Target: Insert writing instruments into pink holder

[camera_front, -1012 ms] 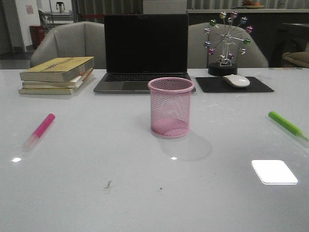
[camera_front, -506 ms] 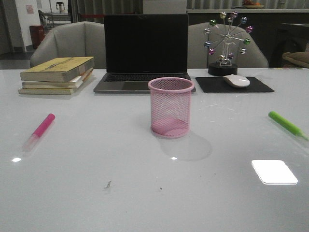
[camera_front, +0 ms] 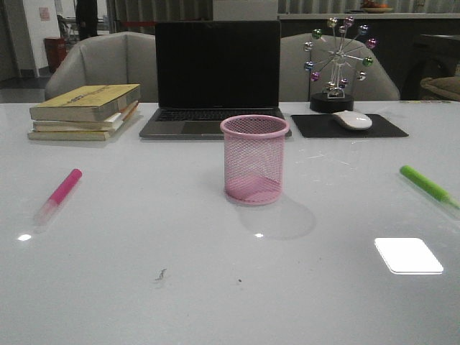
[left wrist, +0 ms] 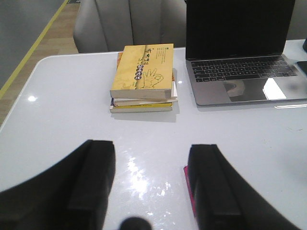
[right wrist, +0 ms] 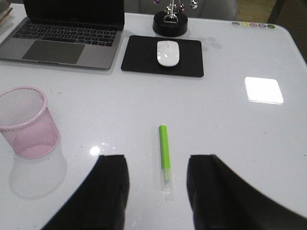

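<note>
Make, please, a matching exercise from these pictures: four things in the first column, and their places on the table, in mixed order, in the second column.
Things:
1. pink holder
2. green marker
3. pink marker
4. computer mouse

Places:
A. lying flat on the robot's left side
B. on the black pad
C. upright in the middle, in front of the laptop
D. lying flat on the robot's right side

Pairs: 1-C, 2-D, 3-A, 4-B

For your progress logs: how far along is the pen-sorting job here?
Nothing is done: the holder stands empty. Nothing is held; both grippers are open, the left gripper high above the table, away from the pink marker, the right gripper high up and short of the green marker. Both markers remain to pick and insert.
</note>
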Controlling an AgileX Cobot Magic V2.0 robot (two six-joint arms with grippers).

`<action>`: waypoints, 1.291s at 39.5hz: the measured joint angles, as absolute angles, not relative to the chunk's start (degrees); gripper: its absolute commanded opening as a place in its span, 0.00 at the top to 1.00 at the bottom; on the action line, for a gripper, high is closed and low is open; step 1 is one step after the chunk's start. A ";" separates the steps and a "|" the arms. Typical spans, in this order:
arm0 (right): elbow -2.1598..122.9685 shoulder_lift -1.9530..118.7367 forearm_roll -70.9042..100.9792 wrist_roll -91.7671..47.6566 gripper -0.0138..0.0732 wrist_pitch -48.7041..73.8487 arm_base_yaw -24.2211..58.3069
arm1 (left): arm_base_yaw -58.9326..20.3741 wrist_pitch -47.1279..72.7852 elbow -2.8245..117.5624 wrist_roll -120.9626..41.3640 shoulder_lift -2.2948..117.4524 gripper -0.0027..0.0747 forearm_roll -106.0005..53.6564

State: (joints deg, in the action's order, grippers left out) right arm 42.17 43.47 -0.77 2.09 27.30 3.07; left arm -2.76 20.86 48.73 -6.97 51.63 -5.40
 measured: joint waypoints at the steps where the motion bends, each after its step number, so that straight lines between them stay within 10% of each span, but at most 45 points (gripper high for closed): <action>1: 42.19 43.47 -0.77 2.09 0.36 27.60 3.07 | -2.76 20.86 48.73 -6.97 51.63 0.45 -5.40; 51: 90.36 108.79 2.21 1.27 0.36 53.05 0.45 | -2.76 20.95 48.73 -6.97 51.63 0.85 -5.40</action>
